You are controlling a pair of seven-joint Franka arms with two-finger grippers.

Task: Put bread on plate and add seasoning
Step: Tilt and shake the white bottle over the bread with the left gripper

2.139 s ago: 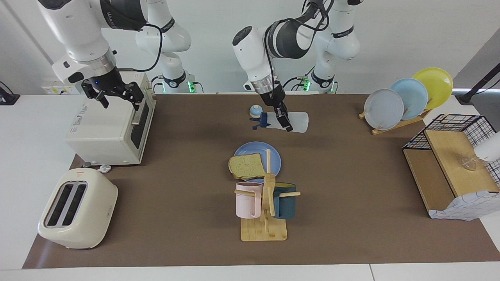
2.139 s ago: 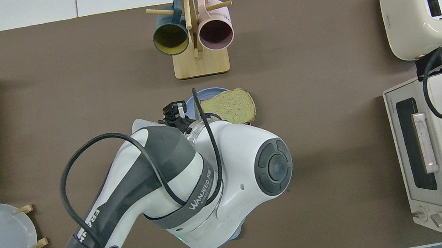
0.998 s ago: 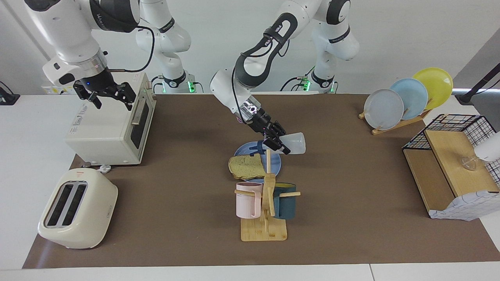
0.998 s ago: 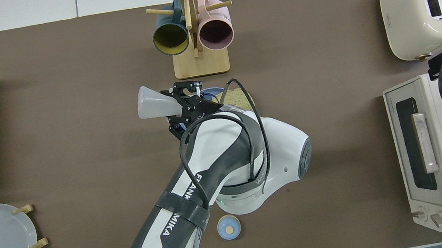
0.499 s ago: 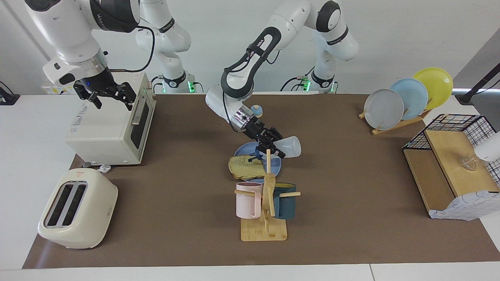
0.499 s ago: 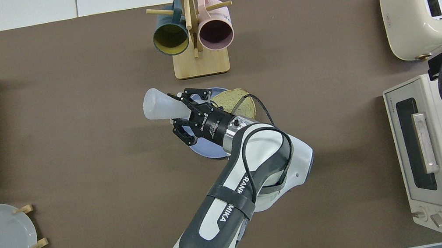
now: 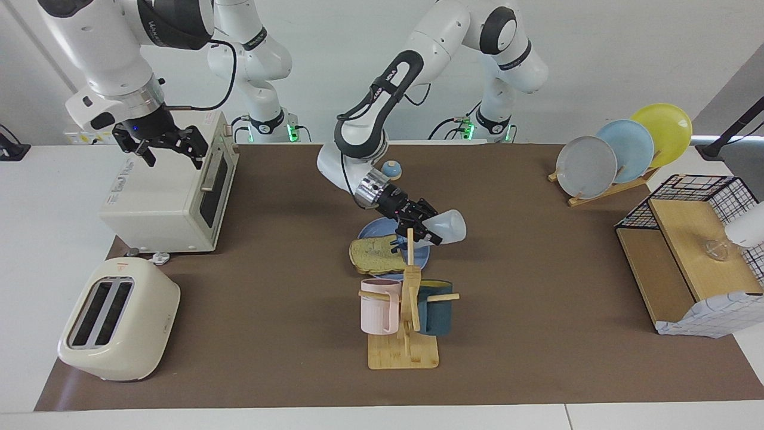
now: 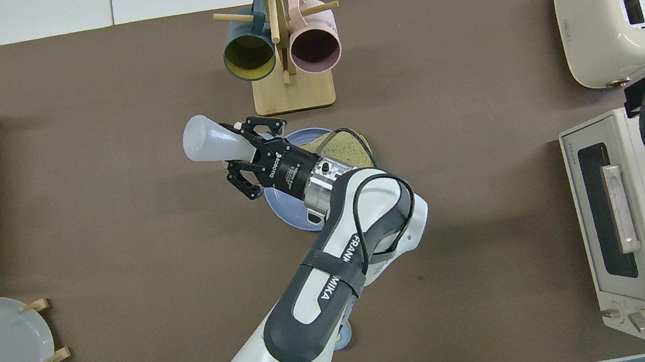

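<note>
Facing view: the seasoning (image 7: 444, 227) is pinched by the left gripper (image 7: 421, 228), tipped nearly level beside the bread (image 7: 376, 254) lying on the plate (image 7: 373, 228), presumably so it can be shaken out. The right gripper (image 7: 170, 146) is parked over the toaster oven (image 7: 161, 197), jaws spread.

Overhead view: the seasoning (image 8: 207, 144) is seen angled away, base outward.

Left pincer (image 7: 425, 230) clamped, tilted; right pincer (image 7: 160, 147) spread.
</note>
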